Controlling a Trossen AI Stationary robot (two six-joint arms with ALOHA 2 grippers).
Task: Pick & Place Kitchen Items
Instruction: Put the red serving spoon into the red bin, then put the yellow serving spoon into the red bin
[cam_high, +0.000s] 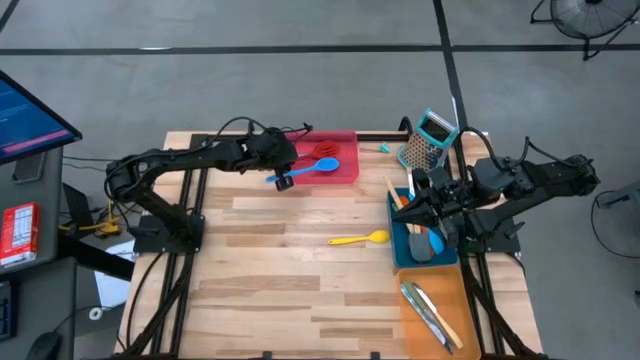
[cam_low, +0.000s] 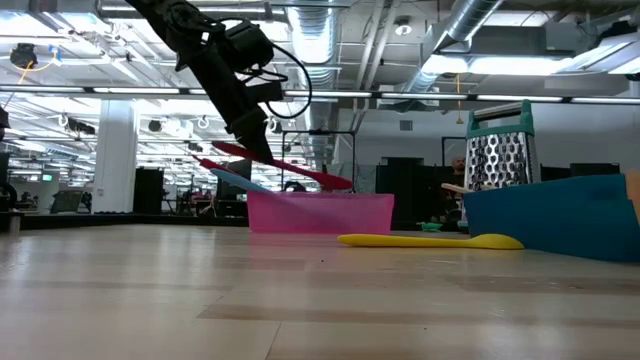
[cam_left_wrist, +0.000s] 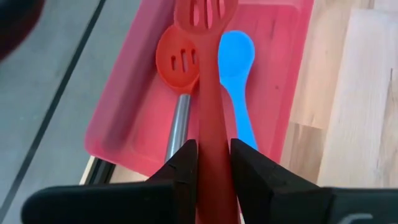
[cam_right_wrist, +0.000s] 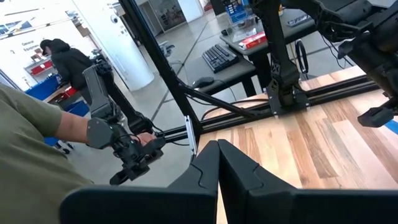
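Note:
My left gripper (cam_high: 284, 178) is shut on a red slotted turner (cam_left_wrist: 208, 74) at the near left edge of the pink-red tray (cam_high: 345, 170), and shows in the low view (cam_low: 255, 140). In the tray lie a red slotted spoon (cam_left_wrist: 180, 62) with a metal handle and a blue spoon (cam_left_wrist: 239, 68), whose handle sticks out over the tray's edge (cam_low: 235, 180). A yellow spoon (cam_high: 360, 238) lies flat mid-table. My right gripper (cam_high: 405, 207) is shut and empty over the blue tray (cam_high: 400, 250). My left gripper pinches the red turner's handle (cam_left_wrist: 214, 168) between its two fingers (cam_left_wrist: 183, 165). The fingers come from above, slanting down toward the tray. The turner is lifted clear and tilted, its slotted head (cam_low: 335, 182) lower, just above the tray's rim.
The blue tray holds a grey spatula (cam_high: 422, 248) and other utensils. An orange tray (cam_high: 410, 325) nearer the front holds silver cutlery. A teal-topped box grater (cam_high: 430, 140) stands at the far right. A person's sleeve (cam_right_wrist: 37, 155) shows beyond the table.

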